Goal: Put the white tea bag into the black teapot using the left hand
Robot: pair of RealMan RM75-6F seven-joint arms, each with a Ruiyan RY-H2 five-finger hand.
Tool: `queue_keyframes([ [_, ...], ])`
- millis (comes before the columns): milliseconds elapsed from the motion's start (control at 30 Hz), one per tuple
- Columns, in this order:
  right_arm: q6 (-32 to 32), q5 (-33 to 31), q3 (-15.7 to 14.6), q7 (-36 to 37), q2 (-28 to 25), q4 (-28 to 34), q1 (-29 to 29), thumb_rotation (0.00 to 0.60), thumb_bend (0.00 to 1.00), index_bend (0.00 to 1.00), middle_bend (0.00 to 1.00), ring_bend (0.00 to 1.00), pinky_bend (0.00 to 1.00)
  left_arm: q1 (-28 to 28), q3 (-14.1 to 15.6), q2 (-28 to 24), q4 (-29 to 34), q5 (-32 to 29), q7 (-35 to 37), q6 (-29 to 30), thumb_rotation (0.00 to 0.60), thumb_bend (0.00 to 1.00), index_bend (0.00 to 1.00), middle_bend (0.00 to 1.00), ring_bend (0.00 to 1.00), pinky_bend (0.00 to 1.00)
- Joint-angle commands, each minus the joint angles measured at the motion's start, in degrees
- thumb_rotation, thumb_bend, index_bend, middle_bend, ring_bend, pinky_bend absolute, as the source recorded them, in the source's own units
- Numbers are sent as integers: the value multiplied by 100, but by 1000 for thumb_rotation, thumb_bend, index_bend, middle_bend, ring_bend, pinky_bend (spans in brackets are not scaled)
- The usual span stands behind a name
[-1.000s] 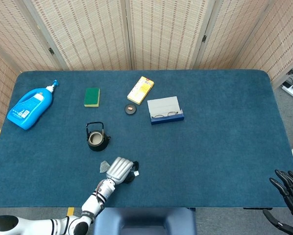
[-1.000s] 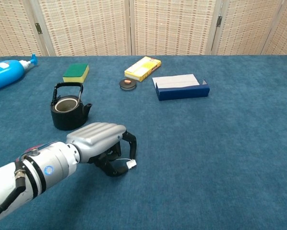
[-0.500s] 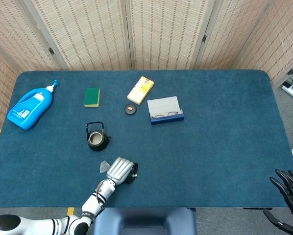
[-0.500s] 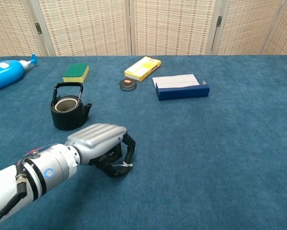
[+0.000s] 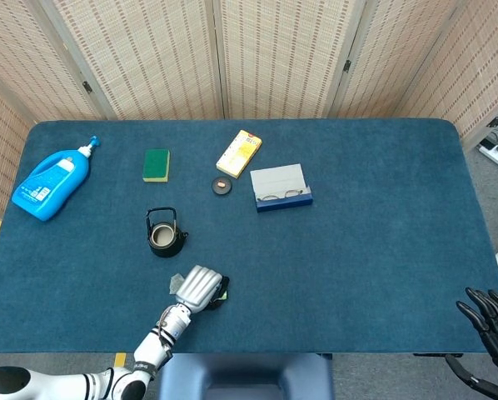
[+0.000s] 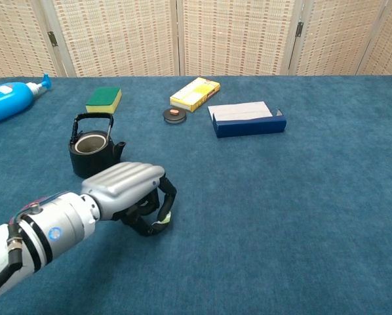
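The black teapot (image 5: 164, 233) (image 6: 93, 155) stands open-topped, handle upright, left of the table's middle. Just in front of it my left hand (image 5: 198, 288) (image 6: 127, 191) lies knuckles-up on the cloth, fingers curled under. A small white piece of the tea bag (image 6: 162, 224) shows between the fingertips, and a pale corner (image 5: 176, 284) sticks out at the hand's left side in the head view. The rest of the bag is hidden under the palm. My right hand (image 5: 490, 320) hangs off the table's near right corner, fingers spread, holding nothing.
A small black lid (image 5: 222, 186) lies behind the teapot. Beside it are a yellow box (image 5: 239, 153) and a blue case with glasses (image 5: 281, 187). A green sponge (image 5: 156, 165) and a blue bottle (image 5: 51, 182) sit at the far left.
My left hand has slid a little to the left toward the teapot and curled its fingers tighter. The white tag that lay out to its right is now drawn in between the fingertips.
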State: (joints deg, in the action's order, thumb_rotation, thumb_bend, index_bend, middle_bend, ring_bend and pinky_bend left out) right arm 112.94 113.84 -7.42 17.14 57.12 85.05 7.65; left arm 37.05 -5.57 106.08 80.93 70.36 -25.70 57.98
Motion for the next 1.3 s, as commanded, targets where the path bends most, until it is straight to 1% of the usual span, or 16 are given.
queue_keyframes([
  [33,-16,2,-1,-17,3,9,-3,600,306,0,0,0,0,-32,0,-70,79,62,28,86,600,588,701,1000,1000,1000],
  [233,-81,7,0,-73,2,54,-24,600,306,0,0,0,0,-89,-36,-303,343,185,20,299,600,610,702,1000,1000,1000],
  [367,-125,5,2,-118,5,85,-36,600,306,0,0,0,0,-120,-126,-571,658,267,-52,490,600,616,700,1000,1000,1000],
  [633,-283,-27,3,-209,-4,178,-86,600,306,0,0,0,0,-34,-625,-1303,1486,438,-384,904,600,634,696,1000,1000,1000],
  [767,-390,-100,23,-246,-11,242,-123,600,306,0,0,0,0,-10,-844,-1684,1859,357,-564,1008,600,637,696,1000,1000,1000],
  [1067,-644,-274,69,-369,-24,424,-199,600,306,0,0,0,0,115,-1138,-2248,2267,69,-792,987,600,637,697,1000,1000,1000],
  [1300,-897,-383,101,-539,-10,561,-278,600,306,0,0,0,0,284,-1358,-2572,2293,-146,-463,779,600,636,696,1000,1000,1000],
])
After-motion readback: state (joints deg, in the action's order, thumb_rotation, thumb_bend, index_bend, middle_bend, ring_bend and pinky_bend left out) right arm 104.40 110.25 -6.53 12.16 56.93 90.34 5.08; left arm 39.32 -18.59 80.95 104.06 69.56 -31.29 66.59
